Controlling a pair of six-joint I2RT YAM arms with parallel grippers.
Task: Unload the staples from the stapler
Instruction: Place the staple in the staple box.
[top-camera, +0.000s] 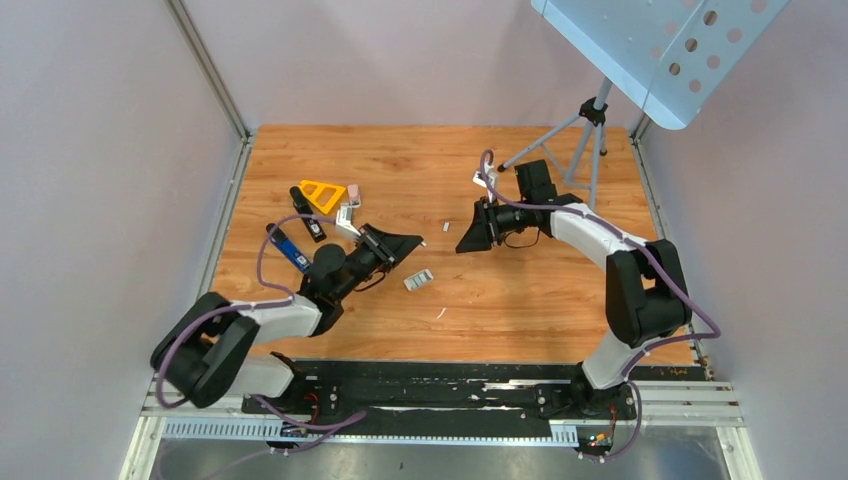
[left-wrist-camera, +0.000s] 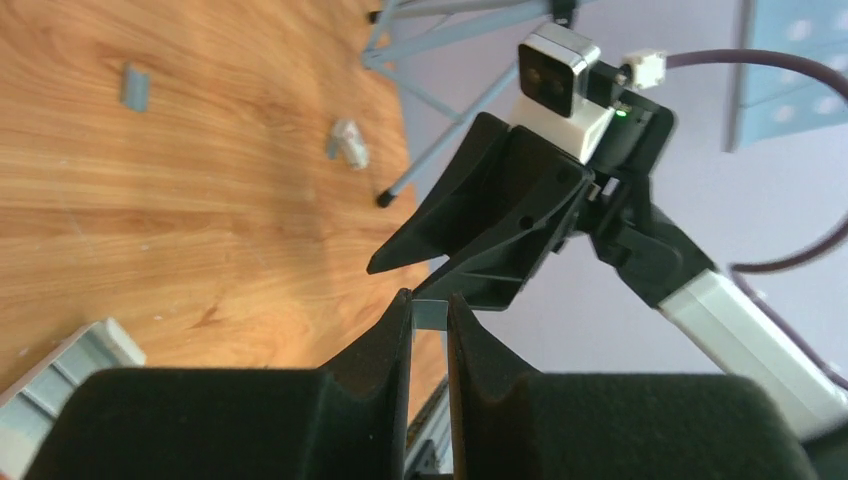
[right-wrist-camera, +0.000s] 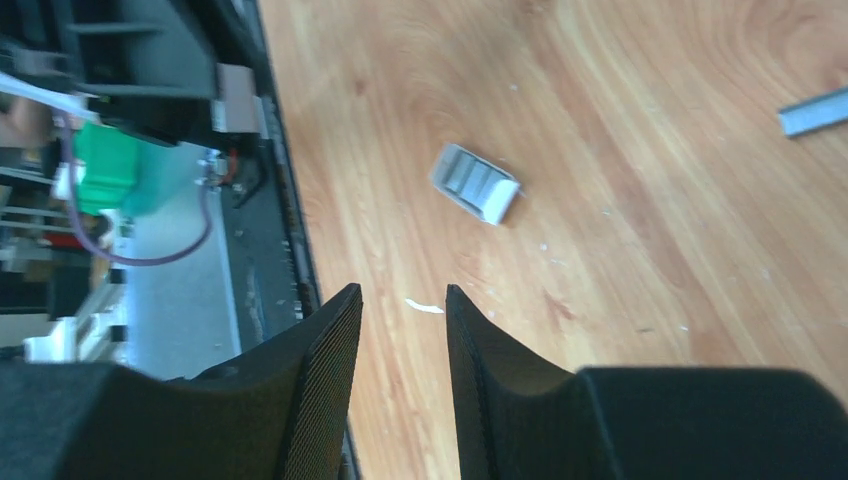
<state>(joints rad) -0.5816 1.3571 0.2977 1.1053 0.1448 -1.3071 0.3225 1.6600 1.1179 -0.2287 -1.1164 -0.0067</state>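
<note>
Over wooden table (top-camera: 520, 290) | left gripper (left-wrist-camera: 430, 296) pinches thin grey strip (left-wrist-camera: 430, 314) (seen edge-on) | right gripper (right-wrist-camera: 403, 292) spread

A wooden tabletop (top-camera: 520, 290) floors the enclosure; at its far right stands a grey tripod (top-camera: 596, 112), with a pale blue perforated panel (top-camera: 650, 45) tilted above it; on the left lie a yellow triangular frame (top-camera: 320, 185), a small pink block (top-camera: 353, 191) just right of it, and a blue pen-like item (top-camera: 290, 248) nearer; a tiny white scrap (top-camera: 440, 313) lies near the middle.
</note>
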